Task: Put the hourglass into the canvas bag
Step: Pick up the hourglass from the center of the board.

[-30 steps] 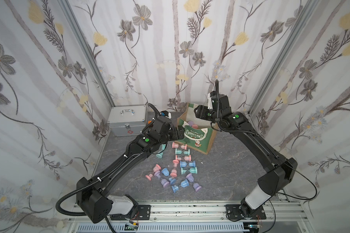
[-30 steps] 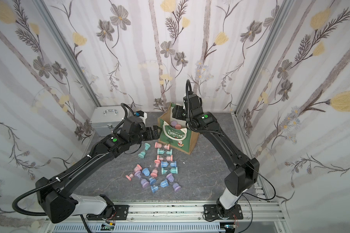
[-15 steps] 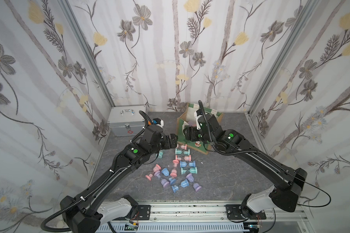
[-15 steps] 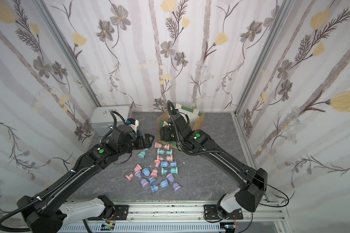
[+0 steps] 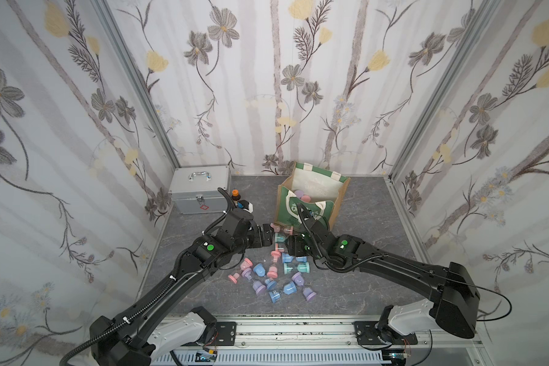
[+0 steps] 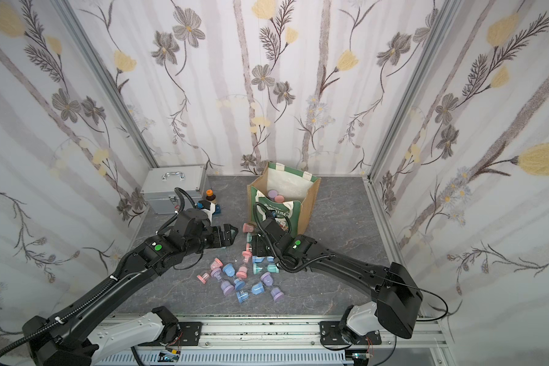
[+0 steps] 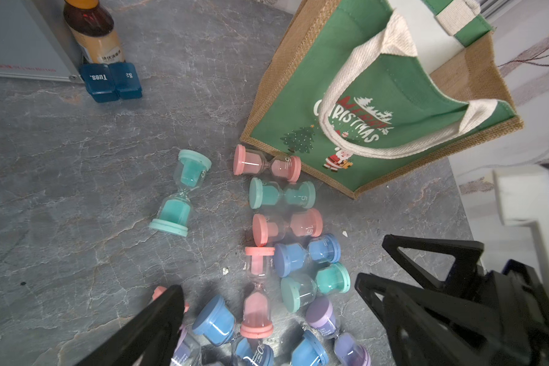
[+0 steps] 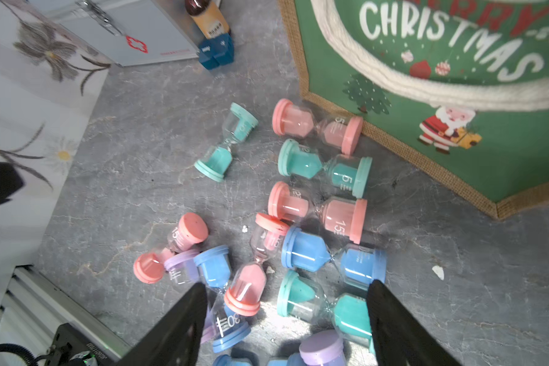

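While both arms reach over the hourglass pile (image 5: pixel 272 272) on the grey table (image 5: pixel 362 285), left gripper (image 6: pixel 230 234) jaws stand wide, nothing between. Right gripper (image 8: pixel 286 285) jaws also apart, above the hourglasses that lie on the table; no clamp visible. Canvas bag (image 7: pixel 346 63) upright just behind the pile, a purple cap (image 5: pixel 298 192) and a pink cap (image 5: pixel 306 198) showing inside.

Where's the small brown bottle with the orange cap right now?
In both top views the brown bottle stands back-left, beside the silver metal case, a blue pill box just in front.
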